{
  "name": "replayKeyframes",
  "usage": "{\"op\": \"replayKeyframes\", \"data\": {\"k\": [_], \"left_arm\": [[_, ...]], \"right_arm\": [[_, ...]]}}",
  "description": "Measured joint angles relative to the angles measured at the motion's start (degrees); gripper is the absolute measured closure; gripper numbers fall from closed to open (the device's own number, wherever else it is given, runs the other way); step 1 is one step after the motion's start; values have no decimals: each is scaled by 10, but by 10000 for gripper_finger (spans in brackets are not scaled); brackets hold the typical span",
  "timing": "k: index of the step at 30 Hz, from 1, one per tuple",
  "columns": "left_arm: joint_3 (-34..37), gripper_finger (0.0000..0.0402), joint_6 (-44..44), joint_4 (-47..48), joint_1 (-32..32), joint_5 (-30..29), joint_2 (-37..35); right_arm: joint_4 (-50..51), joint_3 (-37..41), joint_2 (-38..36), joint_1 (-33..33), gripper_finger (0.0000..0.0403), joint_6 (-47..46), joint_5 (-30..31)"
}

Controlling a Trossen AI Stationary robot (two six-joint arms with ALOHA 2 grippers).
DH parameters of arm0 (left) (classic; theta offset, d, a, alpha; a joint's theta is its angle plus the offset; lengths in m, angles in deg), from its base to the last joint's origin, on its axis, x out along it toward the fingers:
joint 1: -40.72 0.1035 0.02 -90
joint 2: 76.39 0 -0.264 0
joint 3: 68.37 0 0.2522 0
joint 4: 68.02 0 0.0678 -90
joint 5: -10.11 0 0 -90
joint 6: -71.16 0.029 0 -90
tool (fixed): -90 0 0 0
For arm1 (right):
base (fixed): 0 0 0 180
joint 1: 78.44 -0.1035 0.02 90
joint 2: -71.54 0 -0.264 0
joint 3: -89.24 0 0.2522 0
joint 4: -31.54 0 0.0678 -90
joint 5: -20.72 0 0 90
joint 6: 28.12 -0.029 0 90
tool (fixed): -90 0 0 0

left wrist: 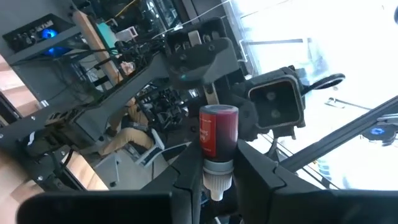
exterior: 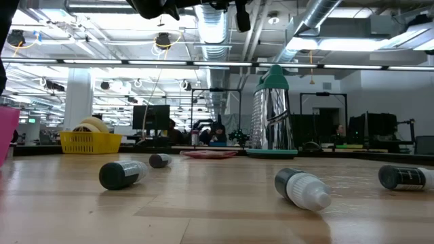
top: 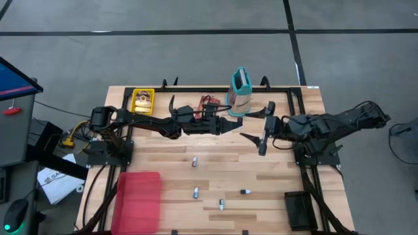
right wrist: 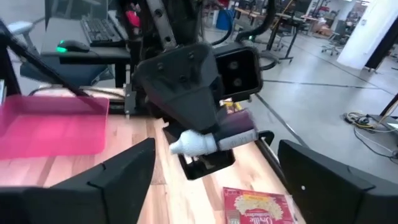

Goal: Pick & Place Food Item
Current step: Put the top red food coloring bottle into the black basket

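Left gripper (top: 236, 123) up in air over middle of table (top: 274, 196), fingers squeezed on small bottle (left wrist: 217, 142) (dark red body, white tip). Bottle held off table, tip pointing at near edge.

Right gripper (top: 264, 128) just across from it, near bottle, not touching. Fingers (right wrist: 118, 174) wide apart, nothing between them.

Four more small bottles (top: 194, 160) lie on table below. Pink bin (top: 138, 199) at near left corner. Yellow basket (top: 143, 100) at far left. Grater (top: 240, 88) (teal top) stands at far edge. Snack box (right wrist: 258, 207) lies flat on wood.
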Motion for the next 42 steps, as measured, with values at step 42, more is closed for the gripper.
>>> {"op": "replayKeyframes", "data": {"k": [42], "left_arm": [[0, 341, -35, 1, -11, 18, -1]], "right_arm": [[-51, 0, 33, 29, 47, 52, -51]]}}
